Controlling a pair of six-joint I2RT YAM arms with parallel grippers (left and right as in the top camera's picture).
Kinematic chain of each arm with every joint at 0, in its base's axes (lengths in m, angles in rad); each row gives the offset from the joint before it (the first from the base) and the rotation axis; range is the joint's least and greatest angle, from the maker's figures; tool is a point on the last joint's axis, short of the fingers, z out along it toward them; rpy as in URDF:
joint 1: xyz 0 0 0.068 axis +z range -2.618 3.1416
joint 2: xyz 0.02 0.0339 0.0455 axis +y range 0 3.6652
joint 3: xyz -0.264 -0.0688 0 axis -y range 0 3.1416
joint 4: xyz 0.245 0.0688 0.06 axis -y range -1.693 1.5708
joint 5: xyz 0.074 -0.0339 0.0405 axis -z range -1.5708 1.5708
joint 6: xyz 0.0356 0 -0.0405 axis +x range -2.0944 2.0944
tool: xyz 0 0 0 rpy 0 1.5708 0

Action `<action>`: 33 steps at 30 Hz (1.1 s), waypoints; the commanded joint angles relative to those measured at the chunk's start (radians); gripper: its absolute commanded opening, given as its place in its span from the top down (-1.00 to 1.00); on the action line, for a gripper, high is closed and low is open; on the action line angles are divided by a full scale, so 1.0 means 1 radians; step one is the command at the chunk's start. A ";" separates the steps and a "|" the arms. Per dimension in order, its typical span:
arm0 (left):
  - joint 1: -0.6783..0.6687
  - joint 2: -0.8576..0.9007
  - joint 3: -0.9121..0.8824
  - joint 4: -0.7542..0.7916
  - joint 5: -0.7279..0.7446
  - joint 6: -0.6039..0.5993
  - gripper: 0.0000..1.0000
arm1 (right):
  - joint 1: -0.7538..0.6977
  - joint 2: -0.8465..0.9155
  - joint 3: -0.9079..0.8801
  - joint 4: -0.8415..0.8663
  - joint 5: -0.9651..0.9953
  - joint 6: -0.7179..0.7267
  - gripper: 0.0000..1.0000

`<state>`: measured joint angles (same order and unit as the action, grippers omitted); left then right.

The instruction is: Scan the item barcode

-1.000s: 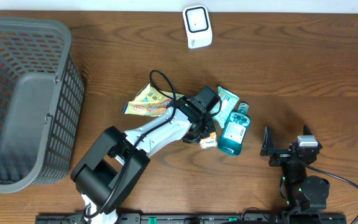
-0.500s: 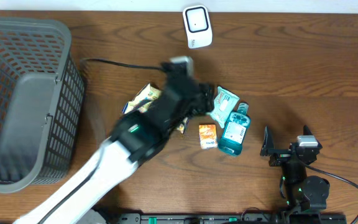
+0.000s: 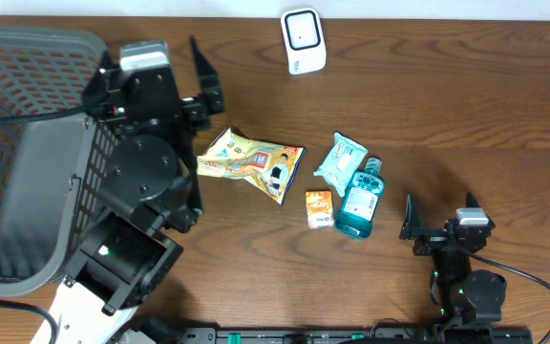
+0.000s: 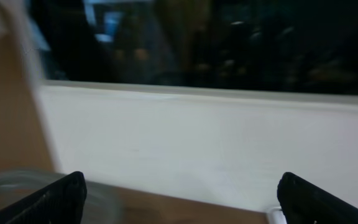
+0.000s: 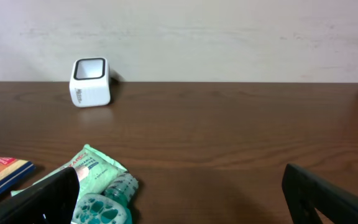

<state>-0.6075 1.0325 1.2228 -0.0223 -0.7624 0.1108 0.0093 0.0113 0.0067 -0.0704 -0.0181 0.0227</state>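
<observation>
Left gripper (image 4: pixel 179 190) gapes wide, gripping nothing, raised at ten o'clock over the grey basket (image 3: pixel 27 48) rim; right gripper (image 3: pixel 439 215), at five o'clock, likewise spread and empty; inside the basket only its grey floor shows; snack packet (image 3: pixel 254 162), green pouch (image 3: pixel 340 160), teal bottle (image 3: pixel 359 204) and orange box (image 3: pixel 319 208) lie mid-table; scanner (image 3: pixel 304 41) at twelve o'clock.

The left arm is lifted high and looms large in the overhead view, with the left gripper (image 3: pixel 149 50) pointing away from the robot, its jaws spread wide and empty. The right arm sits folded low at its base. The right gripper (image 3: pixel 439 218) is level, its jaws also wide apart and holding nothing.
</observation>
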 commanded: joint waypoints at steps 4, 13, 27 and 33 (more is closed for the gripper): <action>0.063 -0.026 -0.004 -0.003 -0.084 0.139 -0.96 | -0.004 -0.005 -0.001 -0.003 0.005 0.014 -0.99; 0.111 -0.146 -0.030 -0.058 -0.027 0.095 -0.96 | -0.004 -0.005 -0.001 -0.003 0.006 0.014 -0.98; 0.380 -0.478 -0.030 -0.291 0.587 0.093 -0.96 | -0.004 -0.005 -0.001 -0.003 0.006 0.014 -0.98; 0.470 -0.602 -0.030 -0.321 0.694 -0.023 -0.96 | -0.004 -0.005 -0.001 -0.003 0.005 0.014 -0.99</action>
<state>-0.1768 0.4850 1.1988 -0.3367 -0.1753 0.1699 0.0093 0.0116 0.0067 -0.0700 -0.0177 0.0227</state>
